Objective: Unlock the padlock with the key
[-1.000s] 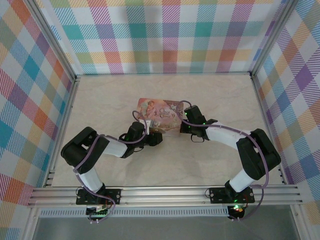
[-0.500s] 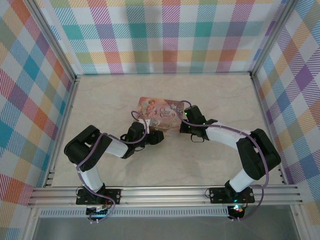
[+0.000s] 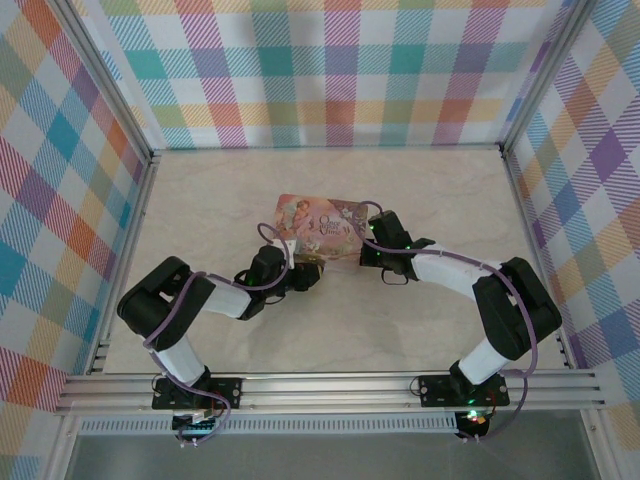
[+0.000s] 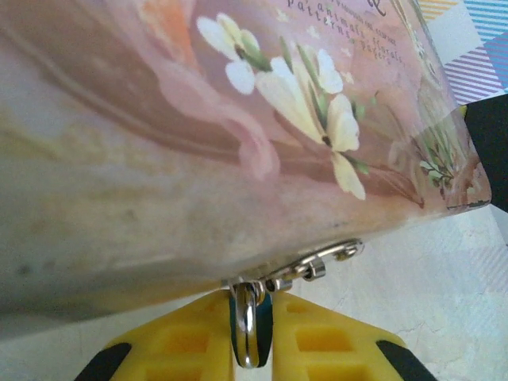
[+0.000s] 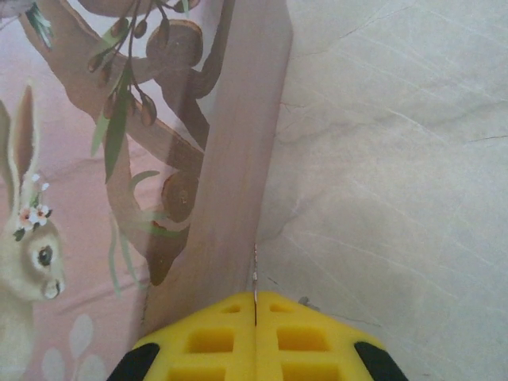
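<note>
The pink-and-brown illustrated tin (image 3: 318, 220) lies mid-table. A silver hasp (image 4: 327, 257) sits on its front wall, and the padlock's silver shackle (image 4: 247, 321) hangs through it. My left gripper (image 4: 251, 317) is closing on that shackle, and its fingers hide the brass body. From above, the left gripper (image 3: 314, 270) sits at the tin's near edge. My right gripper (image 5: 255, 300) is shut on the key (image 5: 255, 274), a thin metal sliver seen edge-on that sticks out of the fingertips beside the tin's side wall (image 5: 230, 182). The right gripper (image 3: 362, 250) is at the tin's right corner.
Plaid walls (image 3: 330, 70) enclose the pale marble tabletop (image 3: 220, 190) on three sides, and a metal rail (image 3: 330, 385) carrying both arm bases runs along the near edge. Bare tabletop (image 5: 397, 159) lies to the right of the tin.
My left gripper's jaws have closed in around the shackle, and the left arm's elbow has shifted slightly left. The right arm and the tin have stayed put.
</note>
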